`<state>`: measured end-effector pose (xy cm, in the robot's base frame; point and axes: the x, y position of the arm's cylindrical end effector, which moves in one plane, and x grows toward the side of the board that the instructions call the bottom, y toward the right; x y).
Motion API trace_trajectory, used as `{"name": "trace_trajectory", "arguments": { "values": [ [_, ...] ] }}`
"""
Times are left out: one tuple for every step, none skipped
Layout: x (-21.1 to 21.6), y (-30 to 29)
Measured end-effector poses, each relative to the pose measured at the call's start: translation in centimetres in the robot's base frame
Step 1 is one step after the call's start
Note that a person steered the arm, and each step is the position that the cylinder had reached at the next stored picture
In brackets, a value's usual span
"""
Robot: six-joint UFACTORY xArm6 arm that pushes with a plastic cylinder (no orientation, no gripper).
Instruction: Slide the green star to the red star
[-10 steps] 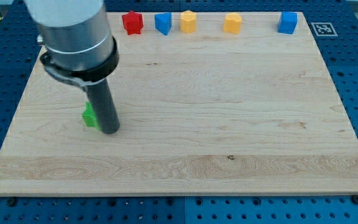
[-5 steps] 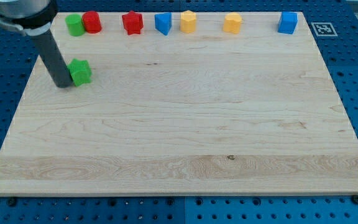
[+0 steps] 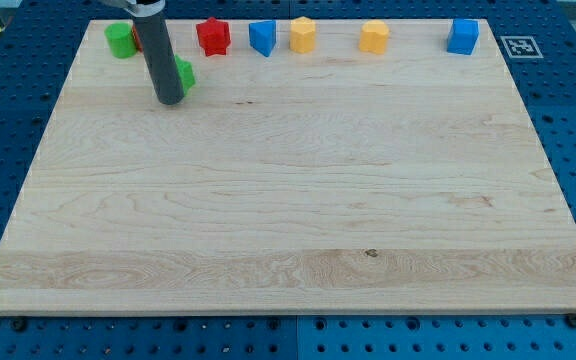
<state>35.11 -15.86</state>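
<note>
my tip point(image 3: 171, 101) is pressing the one green star's point(image 3: 184, 74) left side, below-left of the one red star point(image 3: 213, 36); two blue, two yellow blocks sitting right of it.

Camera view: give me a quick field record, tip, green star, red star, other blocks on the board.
tip: my tip on the board near the view's top left
green star: green star mostly hidden behind the rod, just right of my tip, touching or nearly so
red star: red star at the top edge, up and right of the green star, apart from it
top row, left to right: green block, red block, red star, blue block, yellow block, second yellow block, second blue block
task state: stars not yet together
</note>
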Motion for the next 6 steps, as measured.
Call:
{"name": "trace_trajectory", "arguments": {
  "values": [
    [-0.9, -0.1],
    [-2.0, 0.0],
    [-3.4, 0.1],
    [-4.4, 1.0],
    [-4.9, 2.1],
    [-5.3, 2.3]
  ]
}}
